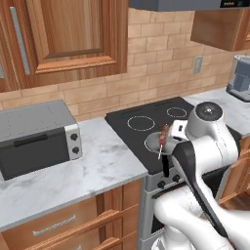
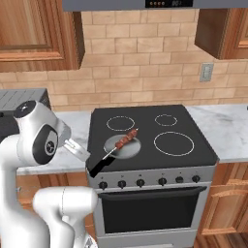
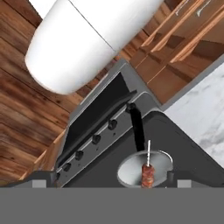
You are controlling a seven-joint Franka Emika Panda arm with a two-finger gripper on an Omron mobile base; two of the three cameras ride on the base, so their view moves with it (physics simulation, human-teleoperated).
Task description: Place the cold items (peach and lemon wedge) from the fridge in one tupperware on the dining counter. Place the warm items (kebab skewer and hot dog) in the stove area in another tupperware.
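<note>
Nearest the base cameras stands the stove (image 2: 150, 145), its black glass top set between two stretches of pale marble counter (image 1: 93, 171), with a row of dark knobs (image 2: 140, 182) along its front above the oven door. On the front-left burner sits a small grey frying pan (image 2: 122, 144) whose black handle (image 2: 99, 166) reaches out over the front edge of the cooktop. Lying in that pan is the kebab skewer (image 2: 125, 140), its browned chunks of meat over the pan's far side and its thin stick pointing back toward the handle (in the left base view the meat end rises a little above the rim).

From the hand view, the gripper (image 3: 107, 181) looks down on the same pan from above, with the skewer's meat just between and ahead of the two dark fingertips (image 3: 38, 183); the tips stand spread as wide as they go and nothing is pinched between them. Whether they touch the pan or the skewer cannot be told from these angles, since the tips barely show.

To the left of the stove a grey toaster oven (image 1: 36, 136) rests on the counter, well apart from the pan. Wooden cabinets (image 1: 63, 34) hang over a tan brick backsplash, and a range hood (image 2: 145, 5) sits above the cooktop.
</note>
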